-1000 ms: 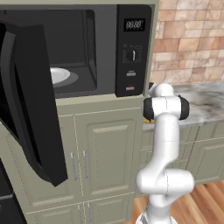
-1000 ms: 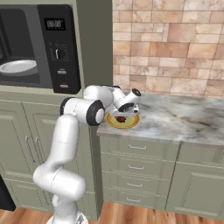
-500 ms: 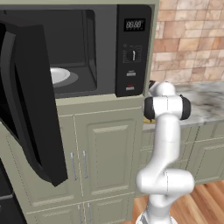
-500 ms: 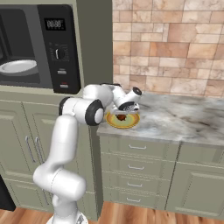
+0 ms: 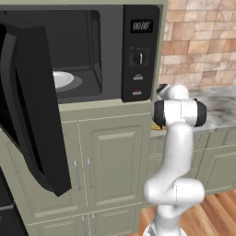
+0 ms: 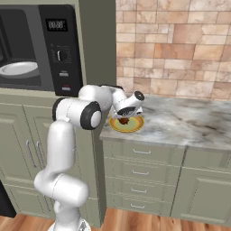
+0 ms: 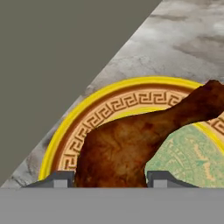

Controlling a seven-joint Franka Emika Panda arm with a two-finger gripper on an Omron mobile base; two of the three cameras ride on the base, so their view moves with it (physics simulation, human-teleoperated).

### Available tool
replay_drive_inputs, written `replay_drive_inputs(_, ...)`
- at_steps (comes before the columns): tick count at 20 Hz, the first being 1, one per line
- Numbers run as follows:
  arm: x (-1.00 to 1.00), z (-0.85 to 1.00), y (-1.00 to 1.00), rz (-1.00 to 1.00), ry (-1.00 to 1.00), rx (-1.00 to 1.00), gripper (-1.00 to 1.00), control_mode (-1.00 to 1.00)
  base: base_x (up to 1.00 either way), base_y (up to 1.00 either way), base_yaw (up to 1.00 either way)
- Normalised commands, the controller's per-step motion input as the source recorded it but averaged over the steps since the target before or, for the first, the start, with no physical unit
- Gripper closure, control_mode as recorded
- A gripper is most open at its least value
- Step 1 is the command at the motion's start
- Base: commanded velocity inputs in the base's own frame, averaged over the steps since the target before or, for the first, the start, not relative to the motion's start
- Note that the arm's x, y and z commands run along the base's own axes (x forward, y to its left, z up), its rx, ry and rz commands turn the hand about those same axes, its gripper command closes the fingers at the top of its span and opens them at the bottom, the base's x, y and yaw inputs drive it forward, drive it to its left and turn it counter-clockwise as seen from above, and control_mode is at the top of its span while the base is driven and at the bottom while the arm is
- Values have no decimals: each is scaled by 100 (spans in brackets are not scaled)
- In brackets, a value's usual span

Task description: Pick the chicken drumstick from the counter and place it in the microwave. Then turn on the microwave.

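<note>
Beside the microwave [image 6: 40, 49], whose door hangs open, the arm has come slightly higher over the counter [image 6: 189, 124] than a second ago. The gripper [image 7: 109, 180] now holds the chicken drumstick [image 7: 131, 144] just off the plate [image 7: 131, 94]. Its jaws have narrowed slightly around the meaty end; a firm grip is evident, and lifting has begun.
</note>
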Motion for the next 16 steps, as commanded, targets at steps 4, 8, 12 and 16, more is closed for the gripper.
replay_drive_inputs(4,-36,28,0,0,-9,0,100,-100,0,0,0)
replay_drive_inputs(8,-43,25,0,0,-10,0,100,-100,0,0,0)
replay_drive_inputs(12,-46,23,0,0,-11,0,100,-100,0,0,0)
replay_drive_inputs(16,-42,22,0,0,-10,0,100,-100,0,0,0)
